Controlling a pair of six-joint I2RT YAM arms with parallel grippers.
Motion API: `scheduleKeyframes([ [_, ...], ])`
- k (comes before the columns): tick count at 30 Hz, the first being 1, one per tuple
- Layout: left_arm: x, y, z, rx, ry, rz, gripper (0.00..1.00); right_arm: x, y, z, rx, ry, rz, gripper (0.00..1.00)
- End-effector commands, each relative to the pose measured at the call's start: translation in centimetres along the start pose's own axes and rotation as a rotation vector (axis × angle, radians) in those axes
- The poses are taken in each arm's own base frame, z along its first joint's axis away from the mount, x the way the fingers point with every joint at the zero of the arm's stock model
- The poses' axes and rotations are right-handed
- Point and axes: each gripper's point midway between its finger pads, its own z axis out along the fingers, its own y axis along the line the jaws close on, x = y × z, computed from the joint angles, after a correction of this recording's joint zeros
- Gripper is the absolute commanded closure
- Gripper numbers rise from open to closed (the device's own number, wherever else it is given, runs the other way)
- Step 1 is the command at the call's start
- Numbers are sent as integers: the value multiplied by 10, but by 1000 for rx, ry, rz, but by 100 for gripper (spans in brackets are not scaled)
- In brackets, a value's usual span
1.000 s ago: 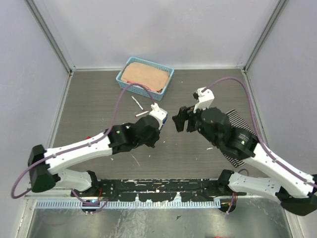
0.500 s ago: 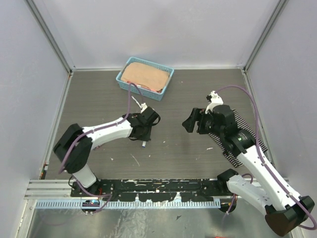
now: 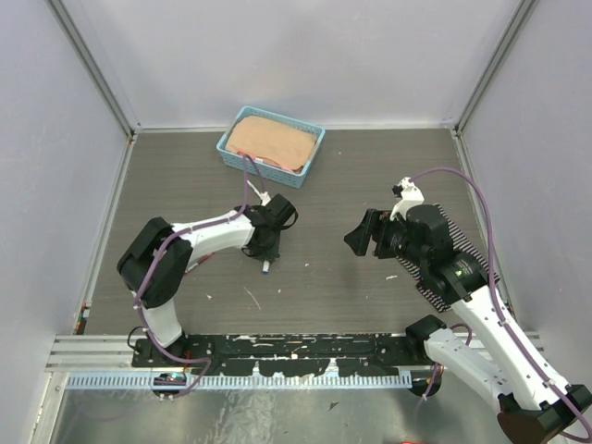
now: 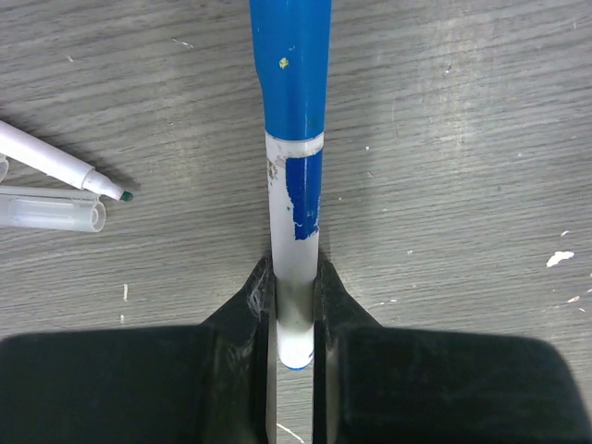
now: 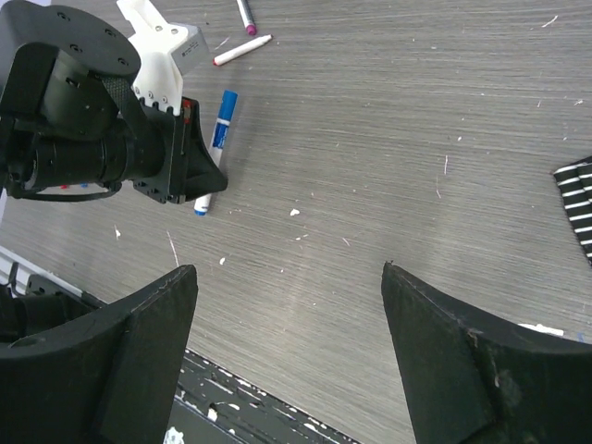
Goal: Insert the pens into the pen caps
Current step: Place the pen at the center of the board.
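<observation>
At far left of the left wrist view a dark-tipped pen (image 4: 55,166) is seen lying uncapped on the surface (image 4: 462,139), w/ a clear tube (image 4: 46,207) just beside it. The tube is prob. a cap, though that can't be confirmed. Next to these, the left tool (image 4: 294,277) is closed down narrow on the white barrel of the blue-capped pen (image 4: 294,176), near its tail end. The blue cap (image 4: 290,65) is seated on the far end, pointing away from the wrist. The pen is held low and approx. level w/ the surface; whether it is touching can't be told. Two more uncapped pens are picked out in the right wrist view beyond the left tool: a magenta-tipped pen (image 5: 245,16) and a red-tipped pen (image 5: 242,49), near each other. A basket (image 3: 231,131) is placed further back.

Toward the right, the right tool (image 5: 289,277) is spread wide and nothing is held in it. It is poised above the surface, well apart from the pens. A striped cloth (image 5: 578,199) is laid at far right.

Step in hand, as judged: the capping of the blue pen looks finished, and the pen appears ready to be put down. Next move: the left tool's grip is to be released w/o the pen being rolled into its neighbours. Then an uncapped pen and a matching cap are to be picked up — one per tool — and lined up tip to cap mouth before being pressed together.
</observation>
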Motion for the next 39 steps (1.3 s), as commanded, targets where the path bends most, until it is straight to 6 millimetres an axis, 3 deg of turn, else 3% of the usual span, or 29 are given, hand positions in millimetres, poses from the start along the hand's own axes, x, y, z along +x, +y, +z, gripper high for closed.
scheduleKeyframes([
  [1, -6, 0, 4, -8, 0, -20, 83, -6, 6, -3, -28, -15, -20, 15],
  [11, -10, 0, 1, 7, -8, -36, 70, -5, 6, -3, -27, -7, -25, 14],
  [20, -37, -10, -30, 64, -75, -33, 64, -5, 7, -4, -34, -3, -30, 14],
  [26, -65, -5, -69, 101, -195, -32, 63, -5, 8, -7, -38, 3, -54, 14],
  [32, -81, 19, -112, 117, -367, -67, 64, -2, 6, -5, -36, 15, -76, 14],
  [36, -77, 39, -146, 145, -497, -115, 62, 1, 3, 1, -35, 23, -85, 14],
  [39, -63, 66, -154, 67, -503, -134, 61, 3, 5, 7, -50, 36, -92, 14],
])
